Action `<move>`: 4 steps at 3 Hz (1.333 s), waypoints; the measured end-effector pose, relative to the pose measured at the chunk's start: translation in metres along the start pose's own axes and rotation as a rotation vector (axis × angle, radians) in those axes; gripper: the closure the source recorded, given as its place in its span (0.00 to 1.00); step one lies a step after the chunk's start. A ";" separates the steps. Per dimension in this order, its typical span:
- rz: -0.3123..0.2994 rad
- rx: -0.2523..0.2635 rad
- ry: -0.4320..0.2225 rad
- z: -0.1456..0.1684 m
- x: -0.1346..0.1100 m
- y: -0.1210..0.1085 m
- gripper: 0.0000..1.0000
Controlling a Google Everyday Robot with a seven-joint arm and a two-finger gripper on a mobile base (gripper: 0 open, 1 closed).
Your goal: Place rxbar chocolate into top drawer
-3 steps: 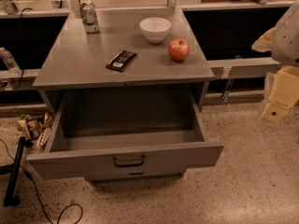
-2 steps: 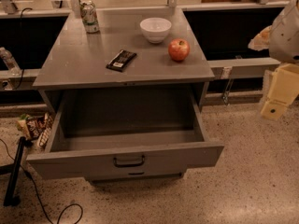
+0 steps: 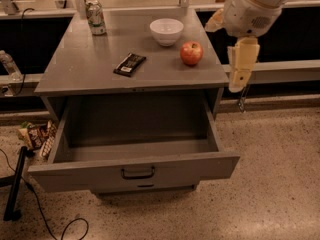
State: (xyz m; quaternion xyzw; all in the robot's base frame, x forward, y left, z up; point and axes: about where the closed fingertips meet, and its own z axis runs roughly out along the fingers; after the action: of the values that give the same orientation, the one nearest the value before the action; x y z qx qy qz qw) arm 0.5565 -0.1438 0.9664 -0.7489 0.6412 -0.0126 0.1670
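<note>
The rxbar chocolate [image 3: 129,64], a flat black bar with a white label patch at its near end, lies on the grey cabinet top [image 3: 80,69], left of centre. The top drawer [image 3: 75,176] is pulled out wide open, with its dark handle [image 3: 137,173] on the front panel, and its inside shows nothing in it. My gripper [image 3: 241,69], cream-coloured, hangs pointing down just beyond the cabinet's right edge, higher than the top. It is to the right of the apple and well right of the bar, and it holds nothing.
On the cabinet top stand a red apple [image 3: 191,53], a white bowl [image 3: 166,30] and a drink can [image 3: 95,17]. Colourful snack packets [image 3: 35,135] lie on the floor at the left, next to a black stand and cable [image 3: 15,184]. A water bottle [image 3: 9,65] stands at the far left.
My arm has swung left, bringing the gripper from the far right to just beside the cabinet's right edge. The bar and the drawer have not moved.
</note>
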 end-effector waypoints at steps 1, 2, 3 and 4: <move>-0.161 0.035 -0.041 0.019 -0.023 -0.031 0.00; -0.200 0.043 -0.045 0.022 -0.025 -0.034 0.00; -0.200 0.043 -0.045 0.022 -0.025 -0.034 0.00; -0.310 0.001 -0.059 0.041 -0.043 -0.041 0.00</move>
State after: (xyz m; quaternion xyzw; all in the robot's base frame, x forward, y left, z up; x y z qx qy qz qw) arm 0.5980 -0.0879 0.9475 -0.8388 0.5128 -0.0165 0.1824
